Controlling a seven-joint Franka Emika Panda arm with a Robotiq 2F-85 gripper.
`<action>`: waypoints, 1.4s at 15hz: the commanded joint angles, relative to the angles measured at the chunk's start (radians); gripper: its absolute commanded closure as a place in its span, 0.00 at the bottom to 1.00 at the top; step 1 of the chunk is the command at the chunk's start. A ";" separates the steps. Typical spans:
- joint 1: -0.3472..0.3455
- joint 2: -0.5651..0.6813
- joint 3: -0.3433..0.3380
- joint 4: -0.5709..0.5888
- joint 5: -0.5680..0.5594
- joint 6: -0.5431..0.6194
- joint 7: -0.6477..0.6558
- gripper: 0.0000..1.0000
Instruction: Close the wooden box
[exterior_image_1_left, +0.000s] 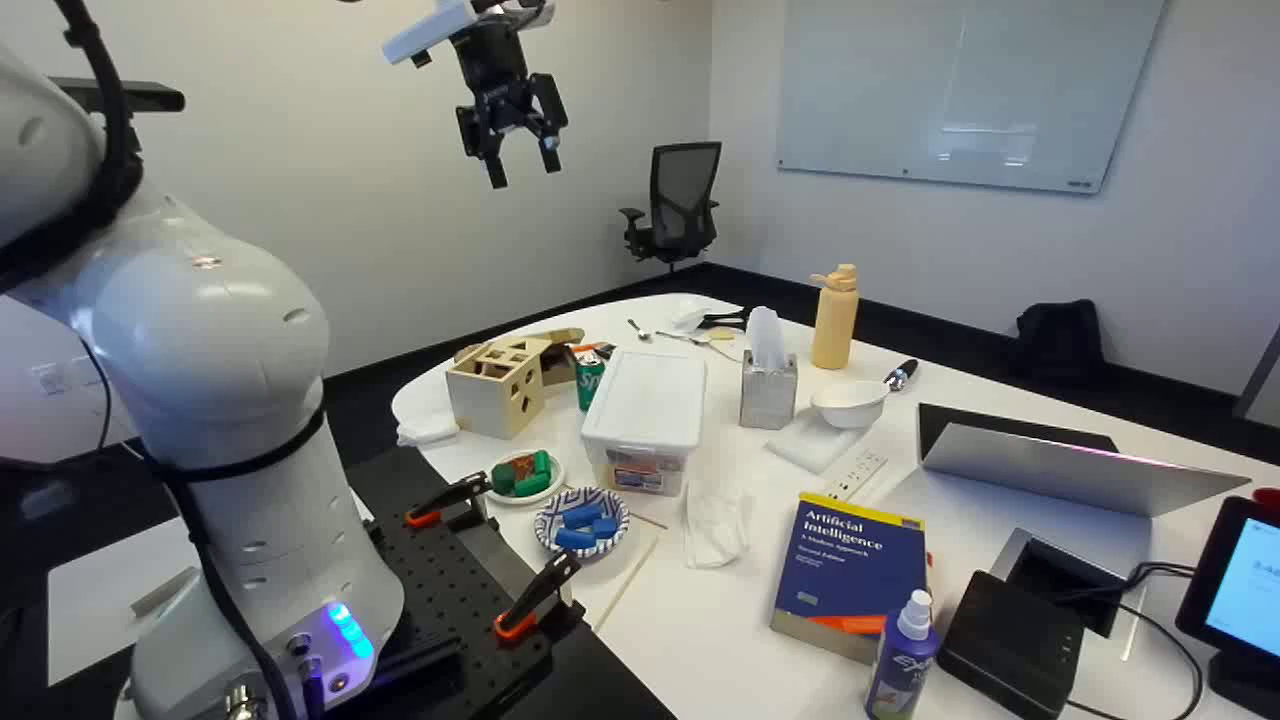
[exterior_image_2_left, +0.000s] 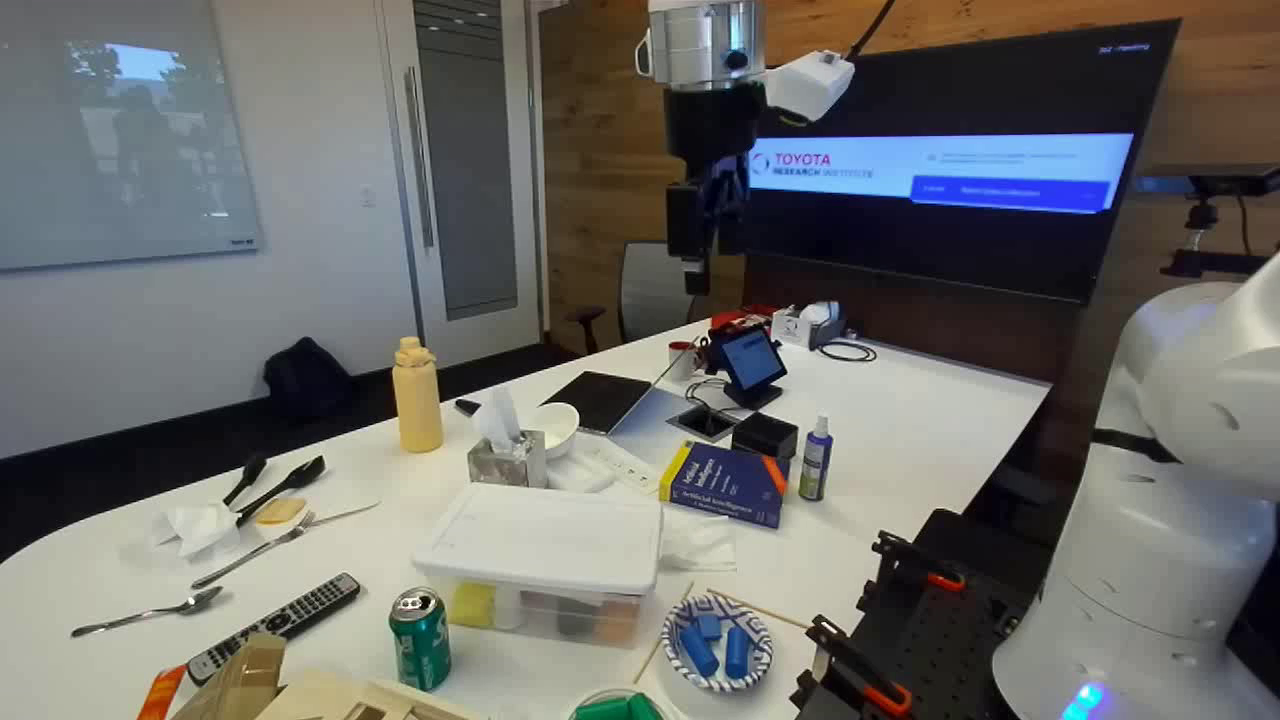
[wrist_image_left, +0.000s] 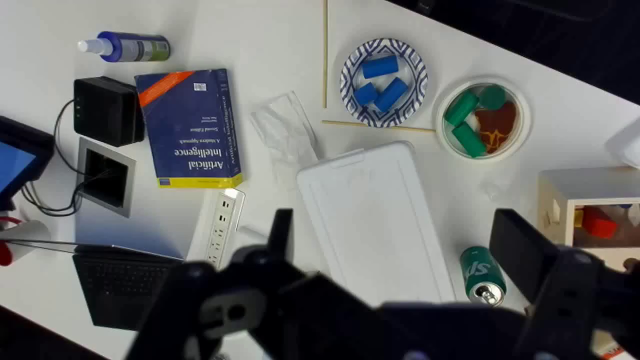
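Note:
The wooden box is light tan, with cut-out holes in its top and side, and stands at the table's far left in an exterior view. A tan panel sticks out beside it; I cannot tell how it is joined. In an exterior view only part of the box shows at the bottom edge. In the wrist view the box is at the right edge, partly cut off, with an opening showing a red block inside. My gripper is open and empty, high above the table; its fingers frame the wrist view.
A white lidded plastic container and a green can stand beside the box. Bowls of green blocks and blue blocks lie nearer the robot. A tissue box, bottle, book and laptop stand farther off.

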 joint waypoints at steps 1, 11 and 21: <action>0.030 0.006 -0.024 0.003 -0.013 -0.004 0.013 0.00; 0.189 0.482 0.204 0.021 -0.017 0.593 0.266 0.00; 0.533 1.102 -0.034 0.409 -0.545 0.757 0.767 0.00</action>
